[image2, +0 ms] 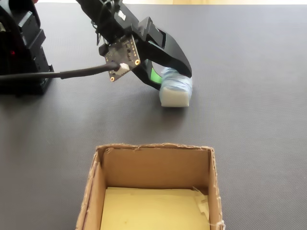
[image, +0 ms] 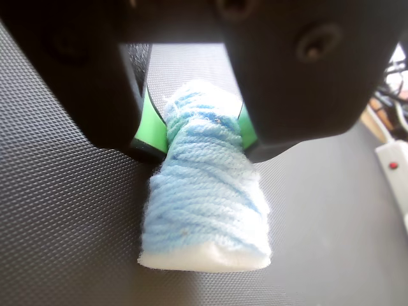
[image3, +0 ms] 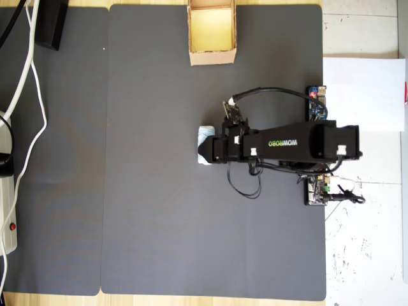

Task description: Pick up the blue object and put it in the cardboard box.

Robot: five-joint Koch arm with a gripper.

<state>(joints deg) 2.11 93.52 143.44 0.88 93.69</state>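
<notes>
**Operator:** Report gripper status.

**Inspector:** In the wrist view, the gripper has its two black jaws on either side of the blue object. The green pads on the inner faces press against the yarn from left and right, and the bundle is visibly pinched narrow between them. The jaws are closed to the width of that pinched section, with hold of the bundle's far end only.

**Operator:** Describe the held item.

**Inspector:** It is a pale blue yarn bundle wound around a white foam core; the white end face shows at the bottom of the wrist view. The unclamped portion extends toward the camera, wider than the clamped portion.

**Operator:** Is it lifted?

**Inspector:** In the fixed view, the blue object appears to sit on the dark mat with the gripper angled down onto it. Whether the underside is just clear of the mat cannot be determined.

**Operator:** Location relative to the cardboard box?

**Inspector:** Well apart. In the overhead view, the cardboard box stands at the top edge of the mat, open side up, yellowish floor exposed. The blue object lies nearer the mat's centre, below the box in that view, at the tip of the arm, which reaches in from the right. In the fixed view, the cardboard box occupies the foreground and the bundle lies beyond it.
</notes>
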